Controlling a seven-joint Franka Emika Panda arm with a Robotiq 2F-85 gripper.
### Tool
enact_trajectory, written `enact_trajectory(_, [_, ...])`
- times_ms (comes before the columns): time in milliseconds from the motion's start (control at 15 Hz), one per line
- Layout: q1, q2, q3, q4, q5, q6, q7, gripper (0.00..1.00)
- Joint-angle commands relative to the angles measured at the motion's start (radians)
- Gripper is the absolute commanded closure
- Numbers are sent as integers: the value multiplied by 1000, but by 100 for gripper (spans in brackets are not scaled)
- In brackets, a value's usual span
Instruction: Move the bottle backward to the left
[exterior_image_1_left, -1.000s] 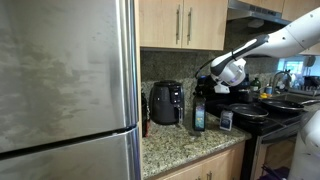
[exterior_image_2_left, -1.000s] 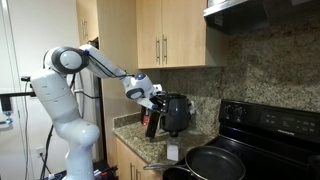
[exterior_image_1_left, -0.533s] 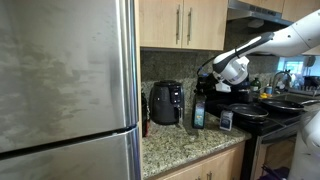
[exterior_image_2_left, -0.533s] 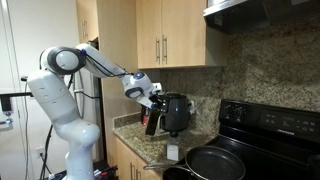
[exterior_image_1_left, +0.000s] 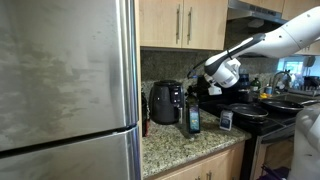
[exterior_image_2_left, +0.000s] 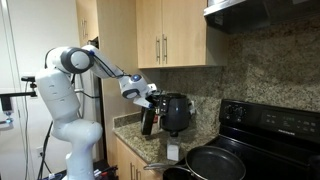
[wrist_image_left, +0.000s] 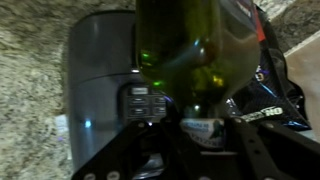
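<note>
The bottle, slim and dark with a blue-teal label, hangs just over the granite counter in front of the black air fryer. My gripper is shut on its neck from above. In an exterior view the bottle shows beside the air fryer with the gripper on top. In the wrist view the bottle's green glass fills the middle, the air fryer lies behind it, and the gripper fingers close round the bottle.
A small white-and-blue flat object stands to the right on the counter. A black bag with some red stands by the fridge. A black stove with a pan lies beyond. Cabinets hang above.
The gripper has carried the bottle toward the fridge side, so it now hangs closer to the air fryer's front and farther from the white-and-blue object.
</note>
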Motion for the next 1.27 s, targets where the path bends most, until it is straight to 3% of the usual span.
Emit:
enact_trajectory(0, [236,156,-28,186,170,153,-76,88])
enact_trajectory(133, [294,219,-41,280,178,228,-58,88])
enact_trajectory(200, [251,145,-6,169,133,186,-21,63])
enact_trajectory(400, [287,209,-21,265,145,218,-21,63])
enact_trajectory(1200, [288,214,-38,271,145,218,-22,63])
